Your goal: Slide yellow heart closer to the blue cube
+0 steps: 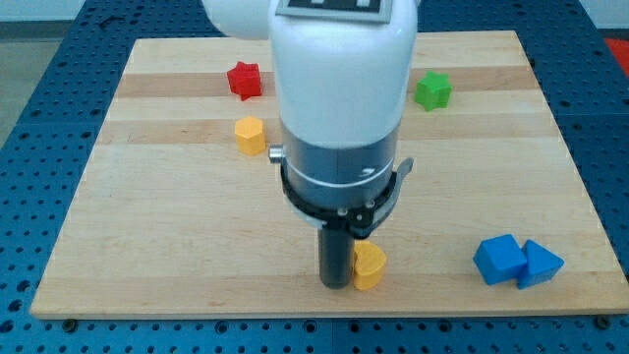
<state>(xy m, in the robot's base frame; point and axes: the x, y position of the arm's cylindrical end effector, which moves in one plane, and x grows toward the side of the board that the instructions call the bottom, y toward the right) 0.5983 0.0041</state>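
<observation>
Nearest the camera, at the view's bottom: my tip [337, 284], a dark rod end resting on the bench [177, 246]. No pincer is fitted, so nothing is gripped.

Yellow hexagonal block [250, 134]: up and to the view's left of the tip, well apart.
Red star block [245, 80]: farther toward the view's top-left, above the yellow hexagonal block.
Yellow heart [369, 265]: just beside the tip on the view's right, apparently touching.
Green star block [432, 89]: far up and to the view's right of the tip.
Blue cube [499, 260]: well to the view's right of the tip and heart, near the bench's lower edge.
Second blue block [540, 264], shape unclear: touching the cube's right side.
</observation>
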